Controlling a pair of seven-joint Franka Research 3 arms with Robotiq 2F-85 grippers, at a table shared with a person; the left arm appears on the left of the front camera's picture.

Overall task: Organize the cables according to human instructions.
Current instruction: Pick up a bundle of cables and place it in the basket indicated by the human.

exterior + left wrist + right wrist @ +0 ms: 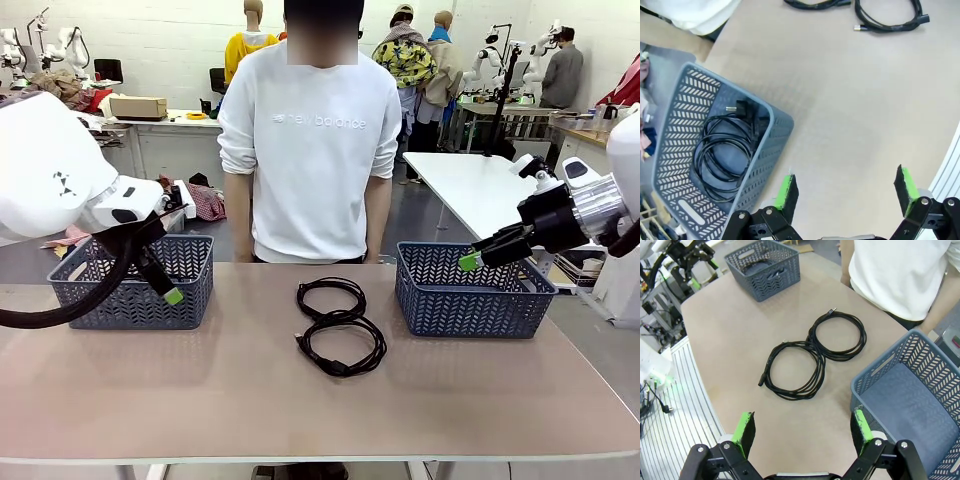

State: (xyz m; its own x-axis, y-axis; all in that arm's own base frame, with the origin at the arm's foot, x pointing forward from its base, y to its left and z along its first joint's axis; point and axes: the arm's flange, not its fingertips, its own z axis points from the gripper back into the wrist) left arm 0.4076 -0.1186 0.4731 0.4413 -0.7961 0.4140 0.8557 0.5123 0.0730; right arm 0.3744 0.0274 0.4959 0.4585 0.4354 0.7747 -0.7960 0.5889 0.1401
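Note:
Two black cables lie as rings on the table's middle, one (299, 298) farther and one (345, 370) nearer, touching each other. The right wrist view shows them too, the nearer ring (819, 371) and the farther ring (862, 336). A third cable (743, 108) lies coiled inside the left grey basket (771, 125). My left gripper (168, 290) hangs open in front of that basket (130, 300), holding nothing. My right gripper (470, 260) is open and empty above the right basket's (470, 305) near rim. That basket (880, 371) looks empty.
A person in a white sweatshirt (310, 150) stands at the far edge, arms down. Bare table surface (200, 400) stretches along the front edge. The two baskets flank the cables on either side.

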